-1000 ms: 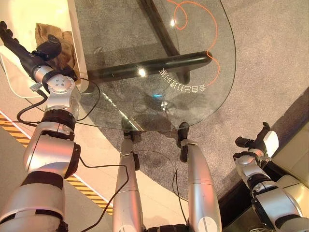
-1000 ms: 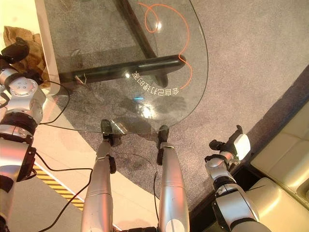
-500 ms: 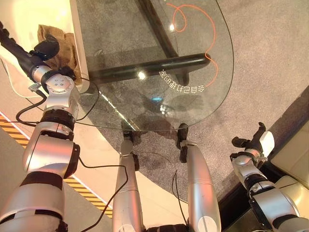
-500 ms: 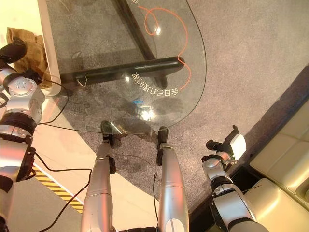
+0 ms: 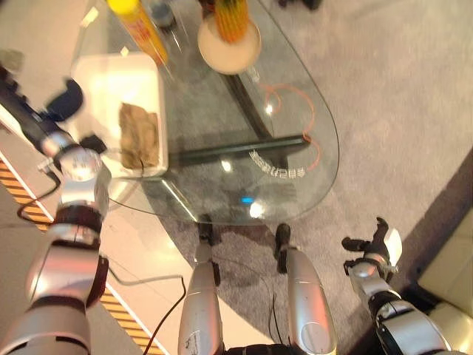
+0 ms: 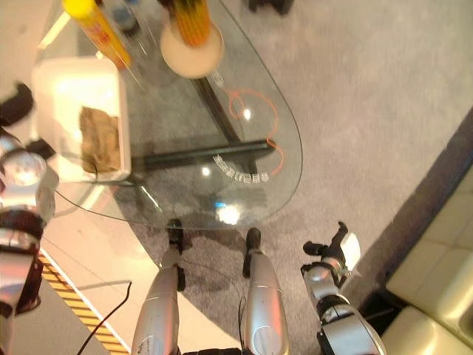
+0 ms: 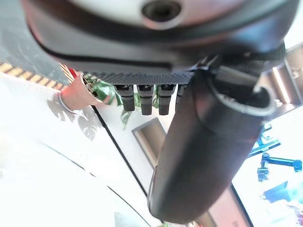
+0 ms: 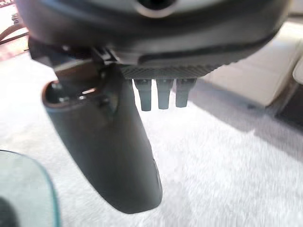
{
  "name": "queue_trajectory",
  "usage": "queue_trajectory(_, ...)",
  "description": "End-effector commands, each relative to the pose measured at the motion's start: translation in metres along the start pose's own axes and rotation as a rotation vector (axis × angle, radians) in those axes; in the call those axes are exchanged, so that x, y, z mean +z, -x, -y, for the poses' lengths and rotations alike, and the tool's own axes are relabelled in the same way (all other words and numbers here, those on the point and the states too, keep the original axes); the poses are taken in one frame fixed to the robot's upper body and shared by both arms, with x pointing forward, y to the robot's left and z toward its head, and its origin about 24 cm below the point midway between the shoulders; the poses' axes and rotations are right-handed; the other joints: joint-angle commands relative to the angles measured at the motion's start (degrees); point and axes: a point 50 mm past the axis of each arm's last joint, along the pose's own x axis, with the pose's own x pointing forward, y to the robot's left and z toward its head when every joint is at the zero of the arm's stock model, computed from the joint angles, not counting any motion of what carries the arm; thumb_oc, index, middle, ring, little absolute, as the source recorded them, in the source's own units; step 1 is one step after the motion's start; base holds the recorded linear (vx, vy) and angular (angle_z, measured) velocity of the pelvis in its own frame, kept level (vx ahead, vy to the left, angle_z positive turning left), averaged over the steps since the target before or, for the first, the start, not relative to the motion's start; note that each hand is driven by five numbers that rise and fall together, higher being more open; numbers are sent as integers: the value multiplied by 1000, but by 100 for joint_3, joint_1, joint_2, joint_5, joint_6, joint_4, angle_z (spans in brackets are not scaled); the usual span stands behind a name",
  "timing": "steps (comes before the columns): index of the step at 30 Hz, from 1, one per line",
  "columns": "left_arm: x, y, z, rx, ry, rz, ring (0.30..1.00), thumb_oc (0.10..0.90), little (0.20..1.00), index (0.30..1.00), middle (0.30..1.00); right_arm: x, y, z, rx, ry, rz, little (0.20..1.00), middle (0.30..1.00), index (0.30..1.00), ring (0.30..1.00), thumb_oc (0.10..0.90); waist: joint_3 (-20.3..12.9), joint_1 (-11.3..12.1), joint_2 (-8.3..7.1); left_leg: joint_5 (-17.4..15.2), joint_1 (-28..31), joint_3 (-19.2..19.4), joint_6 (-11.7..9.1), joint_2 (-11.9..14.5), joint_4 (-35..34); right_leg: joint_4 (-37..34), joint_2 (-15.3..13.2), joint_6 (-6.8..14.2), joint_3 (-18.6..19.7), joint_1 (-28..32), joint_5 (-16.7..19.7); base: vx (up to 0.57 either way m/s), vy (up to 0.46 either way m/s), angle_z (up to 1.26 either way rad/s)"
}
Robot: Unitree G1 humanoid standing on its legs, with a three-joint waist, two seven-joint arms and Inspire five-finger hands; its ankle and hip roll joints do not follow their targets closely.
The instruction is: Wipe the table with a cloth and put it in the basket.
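Observation:
A crumpled brown cloth (image 5: 139,137) lies inside the white basket (image 5: 111,68), which stands on the left part of the glass table (image 5: 295,140). My left hand (image 5: 35,120) is raised just outside the basket's left side, apart from the cloth, fingers straight and holding nothing. The left wrist view shows its thumb (image 7: 203,151) and straight fingers (image 7: 144,100) with nothing between them. My right hand (image 5: 375,248) hangs low at the right over the grey carpet, away from the table, open and empty. Its thumb (image 8: 113,151) shows in the right wrist view.
At the table's far end stand a yellow bottle (image 5: 139,26), a dark-capped bottle (image 5: 161,13) and a round bowl (image 5: 229,43) with something yellow in it. An orange line is printed on the glass. A pale sofa (image 6: 436,296) is at the lower right.
The camera has moved and now takes in the table's far end. My left hand has drawn back from over the basket to its left side. The cloth lies still in the basket.

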Motion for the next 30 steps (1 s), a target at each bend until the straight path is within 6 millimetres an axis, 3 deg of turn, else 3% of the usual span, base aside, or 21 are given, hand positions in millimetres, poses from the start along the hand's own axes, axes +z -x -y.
queue_trajectory(1,-5,-5,-34,6,-25,6,900,800,900,900,900,-35,2,22,-26,25,-76,900,900,900,900,800,-839,194,-265,-730,716,530,303,-604,-94,-1626,-33,78,129,742,883,111,-62,6)
queue_trajectory(4,-58,25,-56,-59,-135,-151,900,800,900,900,900,-64,11,26,19,39,-166,900,900,900,900,800,-1206,252,-267,-670,1130,527,274,-590,-373,-1929,-41,112,34,1240,938,106,-47,12)
queue_trajectory(7,-110,66,-72,-157,-299,-339,900,800,900,900,900,-92,25,26,87,80,-262,900,900,900,900,800,-1582,344,-258,-633,1412,503,254,-561,-536,-2139,-59,137,-135,1646,982,127,-58,27)
queue_trajectory(8,-134,89,-82,-208,-361,-452,900,800,900,900,900,-105,32,24,127,98,-312,900,900,900,900,800,-1761,368,-261,-666,1512,503,243,-550,-536,-2235,-74,158,-216,1831,994,145,-51,28)
queue_trajectory(11,-161,119,-95,-280,-451,-602,900,800,900,900,900,-121,42,23,222,153,-380,900,900,900,900,800,-1960,364,-265,-698,1636,502,227,-540,-536,-2325,-66,168,-242,2011,1009,106,-7,11)
queue_trajectory(12,-176,140,-104,-313,-496,-699,900,800,900,900,900,-129,47,22,270,211,-396,900,900,900,900,800,-2092,364,-267,-731,1737,518,219,-536,-536,-2363,-80,175,-261,2124,1000,99,20,-2)
queue_trajectory(13,-178,143,-105,-318,-500,-720,900,800,900,900,900,-130,48,22,279,220,-401,900,900,900,900,800,-2107,363,-267,-737,1752,520,219,-536,-536,-2369,-81,176,-261,2139,998,106,32,-2)
queue_trajectory(14,-189,160,-110,-335,-525,-786,900,800,900,900,900,-134,51,21,307,245,-416,900,900,900,900,800,-2176,365,-277,-762,1816,531,223,-532,-536,-2378,-87,174,-261,2202,984,45,23,0)
queue_trajectory(22,-220,238,-118,-565,-667,-1054,900,800,900,900,900,-150,67,11,452,358,-476,900,900,900,900,800,-2341,333,-368,-893,2134,625,263,-477,-536,-2379,-82,173,-242,2458,923,54,28,-3)
queue_trajectory(25,-225,255,-123,-640,-714,-1138,900,800,900,900,900,-153,73,6,492,388,-490,900,900,900,900,800,-2364,312,-381,-927,2208,678,272,-443,-536,-2364,-72,158,-215,2507,896,56,25,-8)
queue_trajectory(30,-228,268,-124,-678,-759,-1206,900,800,900,900,900,-156,79,0,519,407,-534,900,900,900,900,800,-2379,273,-378,-968,2278,694,278,-417,-536,-2327,-39,130,-184,2550,832,39,13,-17)
